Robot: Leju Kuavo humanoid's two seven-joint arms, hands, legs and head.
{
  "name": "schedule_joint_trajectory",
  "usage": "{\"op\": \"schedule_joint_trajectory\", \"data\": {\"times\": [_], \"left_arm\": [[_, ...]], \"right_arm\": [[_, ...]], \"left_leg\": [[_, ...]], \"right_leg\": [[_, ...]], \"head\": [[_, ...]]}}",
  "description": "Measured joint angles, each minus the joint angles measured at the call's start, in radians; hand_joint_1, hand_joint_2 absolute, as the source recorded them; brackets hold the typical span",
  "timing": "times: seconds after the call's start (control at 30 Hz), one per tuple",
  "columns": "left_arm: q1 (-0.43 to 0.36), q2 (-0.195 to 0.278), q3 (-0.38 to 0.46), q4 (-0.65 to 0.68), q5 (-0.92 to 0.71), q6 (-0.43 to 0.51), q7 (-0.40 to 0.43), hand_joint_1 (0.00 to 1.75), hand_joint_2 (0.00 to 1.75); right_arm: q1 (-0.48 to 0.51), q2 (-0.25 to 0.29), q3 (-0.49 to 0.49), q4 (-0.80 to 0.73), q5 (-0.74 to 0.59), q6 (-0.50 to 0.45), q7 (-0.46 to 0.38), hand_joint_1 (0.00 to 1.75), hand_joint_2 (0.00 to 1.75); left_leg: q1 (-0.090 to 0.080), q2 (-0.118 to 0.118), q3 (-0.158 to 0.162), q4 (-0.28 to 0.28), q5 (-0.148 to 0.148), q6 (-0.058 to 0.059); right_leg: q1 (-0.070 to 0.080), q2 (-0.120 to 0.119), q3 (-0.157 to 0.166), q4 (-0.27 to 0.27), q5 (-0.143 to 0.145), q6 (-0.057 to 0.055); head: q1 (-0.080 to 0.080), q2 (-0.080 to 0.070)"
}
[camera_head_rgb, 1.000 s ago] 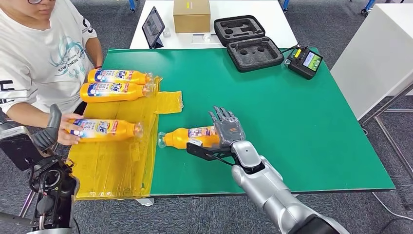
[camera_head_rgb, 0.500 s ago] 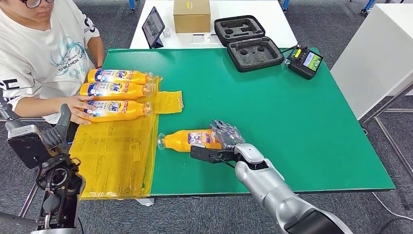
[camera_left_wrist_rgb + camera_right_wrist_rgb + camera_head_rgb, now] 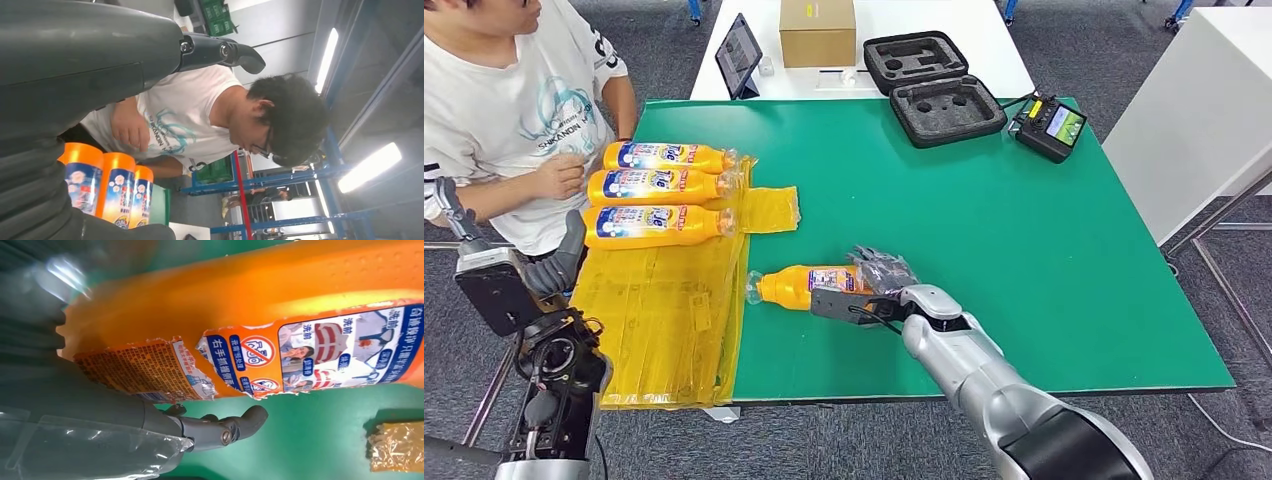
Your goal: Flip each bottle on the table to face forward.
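Head view: the right hand [image 3: 876,277] gripped the bottle [image 3: 804,285] lying on the green table [image 3: 984,230], just beside the yellow sheet [image 3: 669,320]. Left wrist view: the left hand [image 3: 75,55] held nothing, thumb extended. Right wrist view: the bottle's torn label [image 3: 240,357] faced the camera.

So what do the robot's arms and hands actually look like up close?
The right arm is smooth silver metal, with rounded joints. Its right hand is dark grey, with many slim fingers. The left arm is black, with exposed cables, ending in a grey left hand.
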Motion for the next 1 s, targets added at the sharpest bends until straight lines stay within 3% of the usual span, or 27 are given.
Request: {"op": "schedule_joint_trajectory", "data": {"times": [0.37, 0.53, 0.63, 0.77, 0.87, 1.0], "left_arm": [[-0.021, -0.002, 0.000, 0.086, 0.069, -0.122, 0.001, 0.00, 1.75], [-0.033, -0.005, 0.006, 0.143, 0.125, -0.229, 0.001, 0.00, 1.75], [-0.034, -0.008, 0.015, 0.176, 0.184, -0.301, 0.002, 0.00, 1.75], [-0.019, -0.009, 0.029, 0.221, 0.361, -0.450, 0.053, 0.00, 1.75], [0.000, -0.009, 0.031, 0.236, 0.443, -0.521, 0.094, 0.00, 1.75], [0.010, -0.009, 0.031, 0.250, 0.488, -0.553, 0.119, 0.00, 1.75]], "right_arm": [[-0.032, 0.006, -0.003, 0.038, -0.025, 0.075, -0.025, 1.75, 1.75], [-0.028, 0.006, -0.012, 0.042, -0.083, 0.090, -0.132, 1.75, 1.75], [-0.004, 0.008, -0.042, 0.033, -0.195, 0.073, -0.287, 1.75, 1.75], [0.058, 0.023, -0.141, -0.035, -0.483, 0.042, -0.490, 1.75, 1.75], [0.099, 0.030, -0.199, -0.106, -0.641, 0.023, -0.526, 1.75, 1.75], [0.161, 0.032, -0.229, -0.206, -0.730, -0.009, -0.531, 1.75, 1.75]], "left_leg": [[0.000, 0.000, 0.000, 0.000, 0.000, 0.000], [0.000, 0.001, 0.000, 0.000, 0.000, 0.000], [0.000, 0.000, 0.000, 0.000, 0.000, 0.000], [0.000, 0.000, -0.001, 0.000, 0.000, 0.000], [0.000, 0.000, -0.002, 0.000, 0.000, 0.000], [0.000, 0.000, -0.002, 0.000, 0.000, 0.000]], "right_leg": [[0.000, 0.000, 0.000, 0.000, 0.000, 0.000], [0.000, 0.000, 0.000, 0.000, 0.000, 0.000], [0.000, 0.000, 0.000, 0.000, 0.000, 0.000], [0.000, 0.000, 0.000, 0.000, 0.000, 0.000], [0.000, 0.000, -0.001, 0.000, 0.000, 0.000], [0.000, 0.000, -0.001, 0.000, 0.000, 0.000]], "head": [[0.000, 0.000], [0.000, 0.000], [0.000, 0.000], [0.000, 0.000], [0.000, 0.000], [0.000, 0.000]]}}
